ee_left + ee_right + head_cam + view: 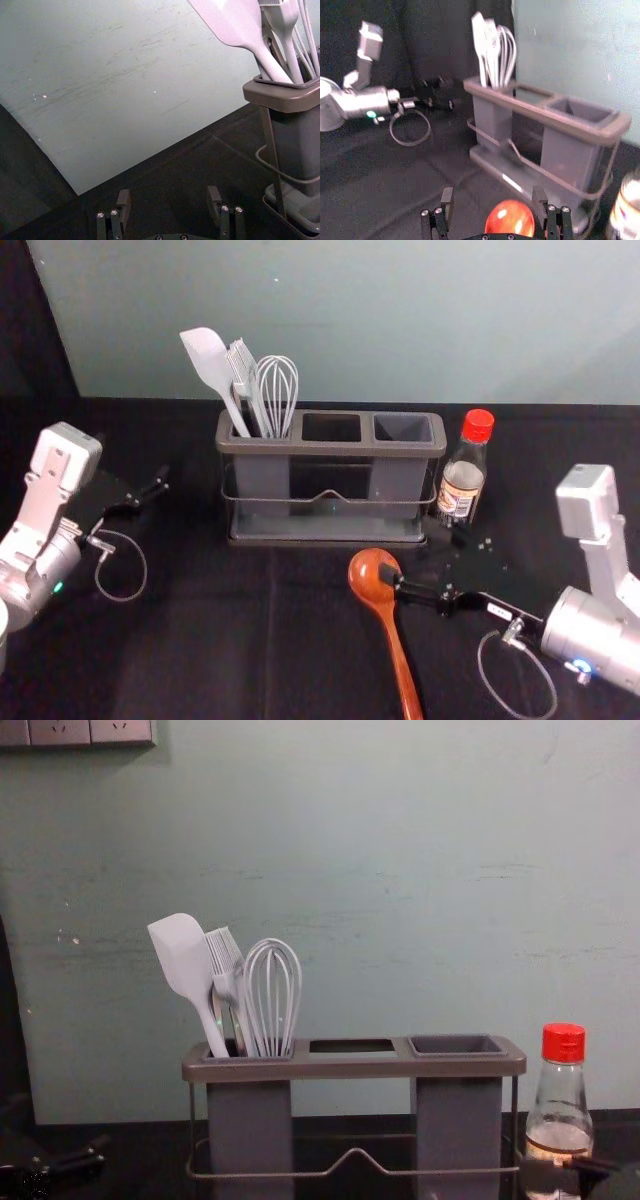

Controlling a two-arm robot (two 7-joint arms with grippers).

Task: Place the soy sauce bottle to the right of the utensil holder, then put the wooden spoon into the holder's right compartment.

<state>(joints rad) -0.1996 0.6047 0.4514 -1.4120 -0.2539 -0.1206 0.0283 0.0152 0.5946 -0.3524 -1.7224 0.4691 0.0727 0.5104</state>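
Two steps are asked, and the first looks done: the soy sauce bottle (463, 475) stands upright at three o'clock of the utensil holder (330, 450), just beside it. The wooden spoon (397, 650) lies on the desk (200, 650), bowl toward eleven. At its bowl, the right hand (493, 195) is unclenched, holding nothing; it should align, grip, lift and tilt the spoon above the right compartment (403, 427). The rim and bottle leave little side room; six o'clock is freer. The left hand (169, 196) waits released at nine.
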